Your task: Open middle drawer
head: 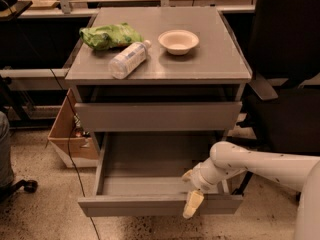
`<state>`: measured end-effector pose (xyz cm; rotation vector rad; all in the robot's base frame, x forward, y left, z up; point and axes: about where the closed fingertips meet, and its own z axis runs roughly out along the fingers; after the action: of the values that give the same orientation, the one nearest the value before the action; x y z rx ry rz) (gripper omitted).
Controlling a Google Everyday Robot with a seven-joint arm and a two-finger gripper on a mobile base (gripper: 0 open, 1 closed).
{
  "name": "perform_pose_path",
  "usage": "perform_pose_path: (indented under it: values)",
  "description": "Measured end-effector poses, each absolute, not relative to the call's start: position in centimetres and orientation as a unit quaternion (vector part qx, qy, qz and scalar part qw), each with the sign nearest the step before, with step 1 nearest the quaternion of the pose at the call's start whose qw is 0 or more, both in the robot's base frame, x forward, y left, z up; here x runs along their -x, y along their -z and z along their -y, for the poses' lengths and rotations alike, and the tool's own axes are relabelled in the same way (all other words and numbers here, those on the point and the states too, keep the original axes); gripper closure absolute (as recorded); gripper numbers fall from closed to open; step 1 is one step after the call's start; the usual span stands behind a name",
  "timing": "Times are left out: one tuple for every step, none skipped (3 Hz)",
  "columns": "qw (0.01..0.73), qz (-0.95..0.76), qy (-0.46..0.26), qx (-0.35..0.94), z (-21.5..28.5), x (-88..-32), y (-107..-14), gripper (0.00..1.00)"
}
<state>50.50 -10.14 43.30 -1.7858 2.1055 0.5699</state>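
The grey cabinet (158, 66) has its top drawer (158, 116) shut. The middle drawer (130, 205) below it is pulled far out, and its bare grey inside shows. My gripper (192, 198) sits at the right part of that drawer's front edge, on the end of my white arm (250, 164) coming in from the right. It is open at the front panel, with one tan finger (193, 205) hanging down over the outer face. The lowest drawer is hidden under the open one.
On the cabinet top lie a green bag (107, 35), a plastic bottle (128, 60) on its side and a white bowl (178, 41). A cardboard box (70, 134) stands at the left, with a cable (75, 169) running down to the floor. A dark chair (287, 59) stands at the right.
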Motion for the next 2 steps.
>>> perform_pose_path:
  values:
    - [0.161,-0.739,-0.196,0.625,9.9,-51.0,-44.1,0.15]
    - [0.162,-0.741,-0.186,0.624,9.9,-52.0,-45.5,0.38]
